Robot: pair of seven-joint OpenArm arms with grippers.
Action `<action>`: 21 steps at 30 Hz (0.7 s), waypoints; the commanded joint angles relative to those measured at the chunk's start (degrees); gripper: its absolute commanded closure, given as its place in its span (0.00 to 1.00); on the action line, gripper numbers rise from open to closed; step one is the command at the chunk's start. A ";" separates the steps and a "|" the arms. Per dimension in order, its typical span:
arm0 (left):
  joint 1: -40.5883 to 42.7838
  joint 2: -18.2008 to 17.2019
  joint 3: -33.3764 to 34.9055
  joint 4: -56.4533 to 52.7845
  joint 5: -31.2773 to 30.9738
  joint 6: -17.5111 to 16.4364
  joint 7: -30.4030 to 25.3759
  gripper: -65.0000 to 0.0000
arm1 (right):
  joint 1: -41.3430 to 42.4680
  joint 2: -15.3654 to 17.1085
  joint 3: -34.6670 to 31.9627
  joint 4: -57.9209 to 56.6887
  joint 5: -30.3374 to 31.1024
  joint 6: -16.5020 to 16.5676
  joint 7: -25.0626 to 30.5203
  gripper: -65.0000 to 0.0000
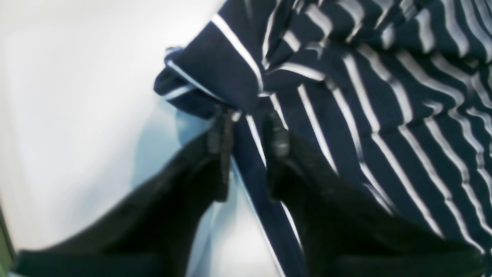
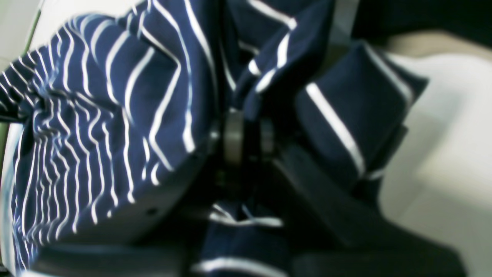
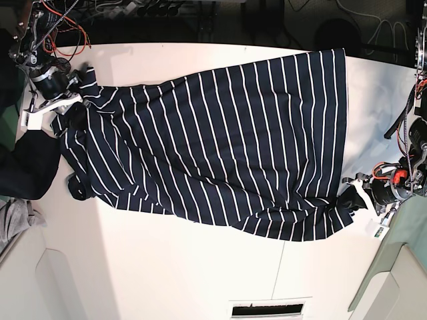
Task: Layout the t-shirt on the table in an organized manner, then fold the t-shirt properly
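Observation:
The navy white-striped t-shirt (image 3: 227,147) lies spread across the white table (image 3: 167,267), smoother toward the right and bunched at the left end and the lower right corner. At that lower right corner is my left gripper (image 1: 248,134). Its black fingers (image 1: 220,138) stand apart, and a strip of the shirt's edge (image 1: 253,169) runs loosely between them. My right gripper (image 2: 250,134) is at the shirt's upper left end. Its pads (image 2: 232,134) show a narrow gap, and folds of striped cloth (image 2: 115,115) crowd around the tips and hide part of them.
A plain dark cloth (image 3: 27,167) and a small grey cloth (image 3: 13,223) hang off the table's left edge. Cables (image 3: 67,27) run along the far edge. A thin seam (image 3: 277,273) and a slot (image 3: 267,309) mark the near part of the table.

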 commanded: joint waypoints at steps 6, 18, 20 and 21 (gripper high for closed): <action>-1.81 -1.62 -6.86 0.83 -12.15 -4.24 5.07 0.70 | 4.50 0.79 3.58 5.73 1.03 0.57 1.42 0.47; 1.18 1.36 -14.29 0.83 -29.73 -5.02 17.77 0.70 | 19.30 6.27 0.31 -1.57 -13.86 -6.49 8.20 0.47; 2.43 3.48 -14.27 0.83 -29.73 -5.02 18.05 0.70 | 22.16 8.22 -2.82 -7.61 -17.16 -6.71 10.40 0.48; 2.95 4.63 -14.16 0.85 -29.70 -5.02 18.51 0.70 | 23.37 9.25 -4.52 -10.51 -18.45 -6.71 11.15 0.48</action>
